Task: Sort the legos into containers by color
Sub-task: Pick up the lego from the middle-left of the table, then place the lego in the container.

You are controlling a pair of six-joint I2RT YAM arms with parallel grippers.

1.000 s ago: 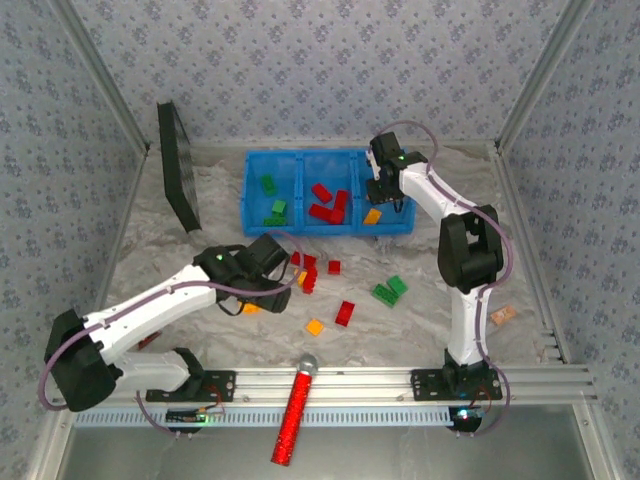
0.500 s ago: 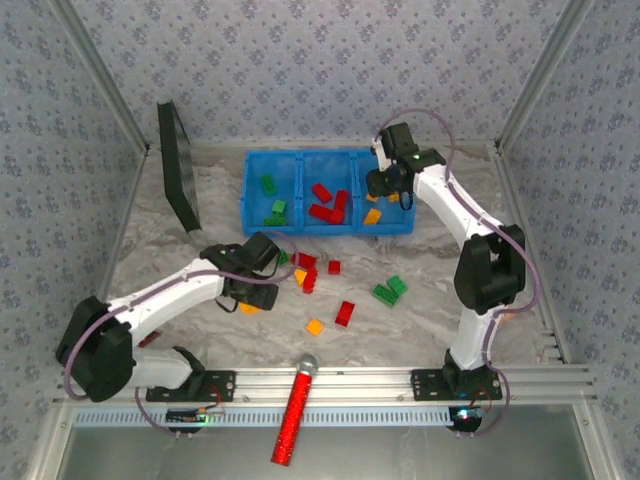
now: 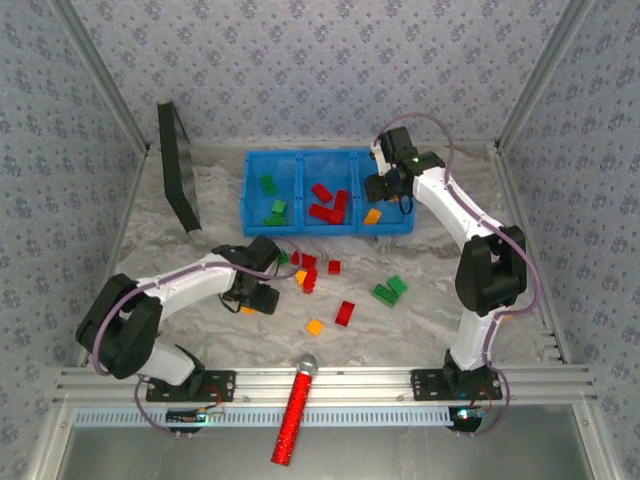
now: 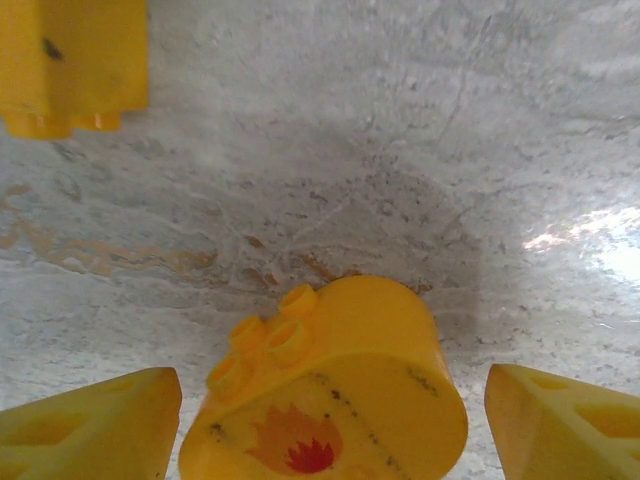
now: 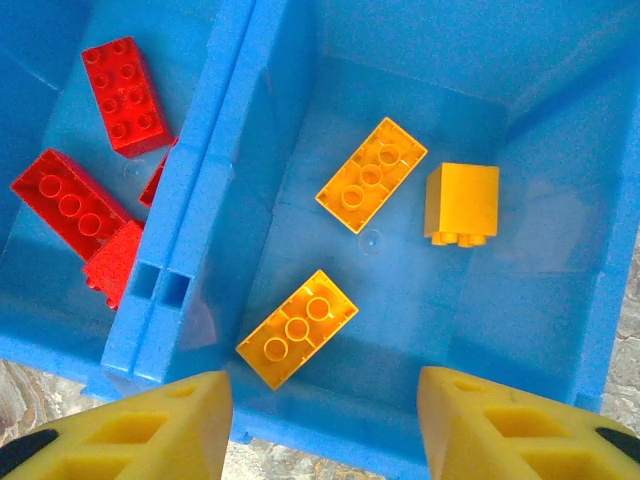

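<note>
L gripper [image 4: 330, 425] open, empty, straddling a rounded yellow lego [image 4: 350, 350] on the counter [image 4: 350, 150], near-left of the blue tray [image 3: 246, 190]. R gripper [image 5: 325, 420] open, empty, over tray's right compartment [image 5: 540, 300] w/ three orange legos [image 5: 297, 328].

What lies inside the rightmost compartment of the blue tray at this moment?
Two long yellow-orange bricks, studs down, and one yellow cube tipped on its side. The fingers of the right tool cover the compartment's near corners, so those cannot be checked.

Loose legos [image 3: 345, 312] — before the tray [image 3: 330, 229]
</note>
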